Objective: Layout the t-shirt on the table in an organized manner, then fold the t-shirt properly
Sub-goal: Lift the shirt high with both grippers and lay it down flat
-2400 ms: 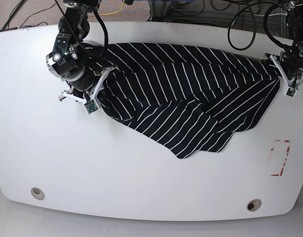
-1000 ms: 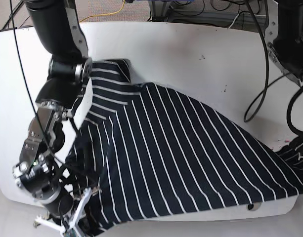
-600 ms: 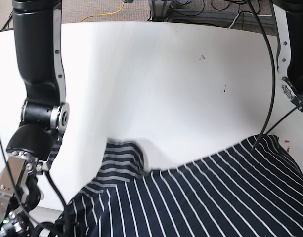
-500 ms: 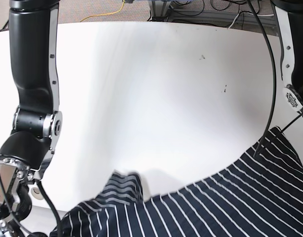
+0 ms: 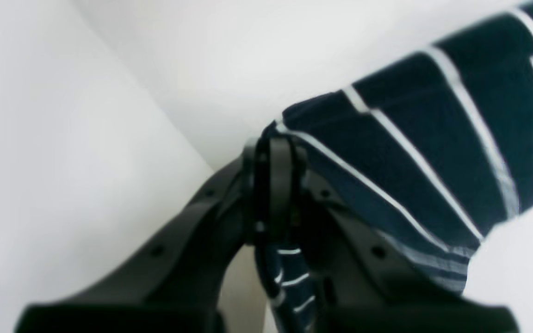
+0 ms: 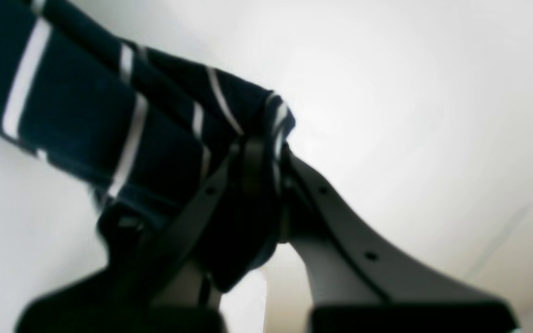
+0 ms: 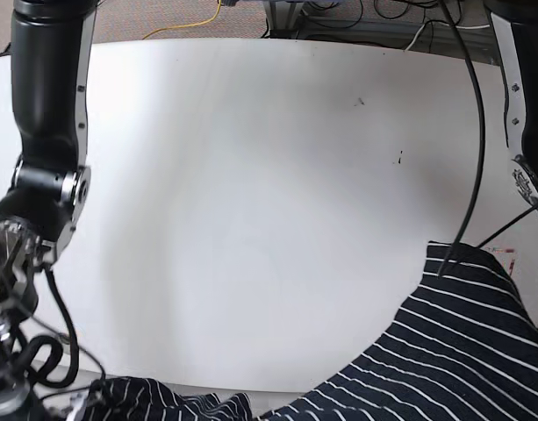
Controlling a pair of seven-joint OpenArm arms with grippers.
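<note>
**Limp cloth pinched at two edges, held up between the grippers**

Left wrist view: your left gripper (image 5: 273, 185) has its jaws together on a bunched edge of the t-shirt (image 5: 414, 152). The striped cloth runs up and to the right from the pinch, and a short tail hangs down between the fingers. The picture is blurred, so you cannot tell which part of the garment this edge is.

Right wrist view: your right gripper (image 6: 259, 162) is likewise clamped on a rolled edge of the t-shirt (image 6: 109, 125), with cloth trailing up and to the left. Expect it to behave as soft, light fabric: it will sag, crease and swing, and it takes no shape of its own. A thick rolled bite like this one probably holds well, but it hides which layers you have.

Base view: most of the table (image 7: 251, 193) is bare. The t-shirt (image 7: 453, 351) is held up off the table, close to the camera, spread at the lower right and in a small bunch at the lower left, hanging from your raised grippers. For laying it flat, you would do best holding two matching corners, shoulders or hem, one in each gripper, so the cloth hangs evenly between them.
</note>
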